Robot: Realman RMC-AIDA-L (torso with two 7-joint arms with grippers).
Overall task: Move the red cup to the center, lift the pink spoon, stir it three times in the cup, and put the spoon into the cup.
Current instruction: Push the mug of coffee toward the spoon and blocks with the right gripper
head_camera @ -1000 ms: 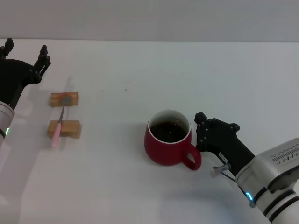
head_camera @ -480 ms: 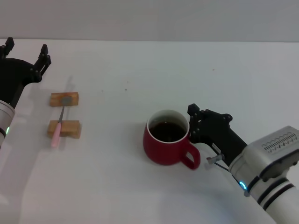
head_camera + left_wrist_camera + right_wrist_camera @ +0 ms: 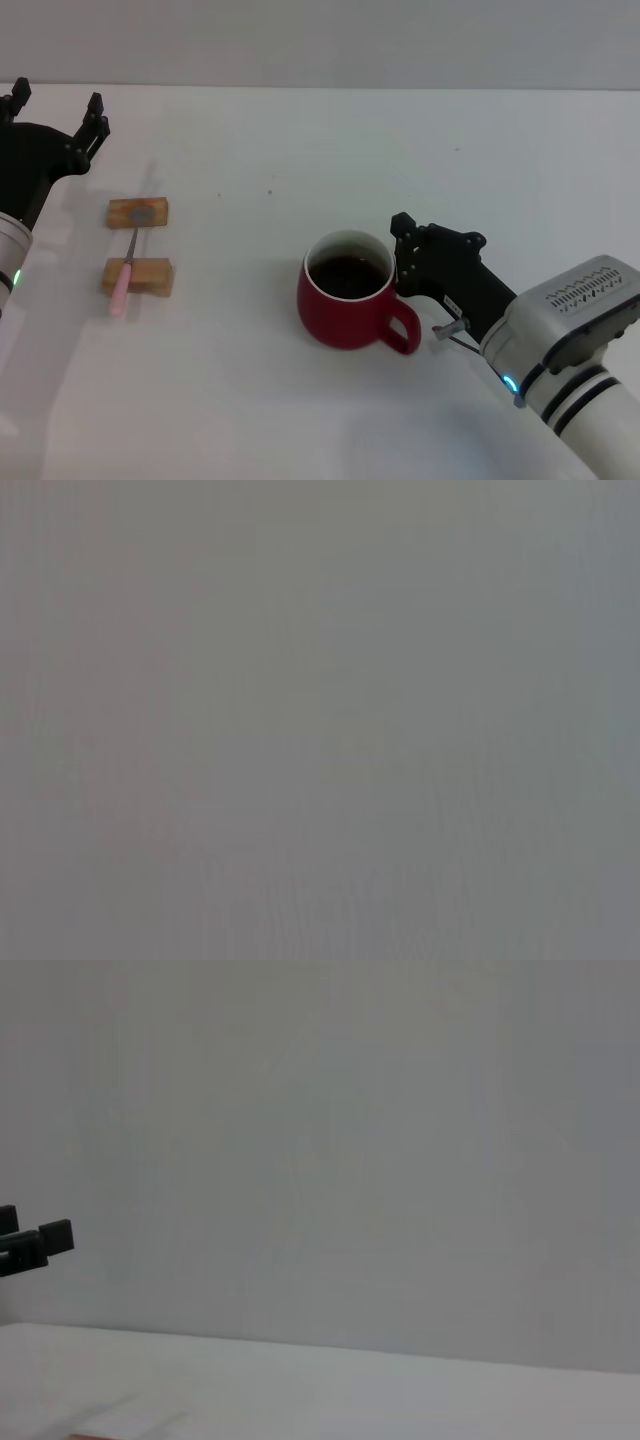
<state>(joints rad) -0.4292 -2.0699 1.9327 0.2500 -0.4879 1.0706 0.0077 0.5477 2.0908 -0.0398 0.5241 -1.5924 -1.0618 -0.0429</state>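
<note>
The red cup (image 3: 345,305) stands on the white table near the middle, with dark liquid inside and its handle (image 3: 405,330) turned to the front right. My right gripper (image 3: 435,232) is shut and rests against the cup's right side, just behind the handle. The pink spoon (image 3: 125,270) lies across two tan wooden blocks at the left, with its pink handle toward the front. My left gripper (image 3: 55,100) is open and empty at the far left, behind the blocks. The left wrist view shows only plain grey.
The two wooden blocks (image 3: 138,212) (image 3: 138,276) sit one behind the other at the left. White tabletop (image 3: 240,400) lies between the blocks and the cup. The right wrist view shows the wall, the table's far edge and a dark gripper part (image 3: 30,1245).
The right gripper has moved left and slightly back, and the red cup has slid left with it. The left arm and the spoon have not moved.
</note>
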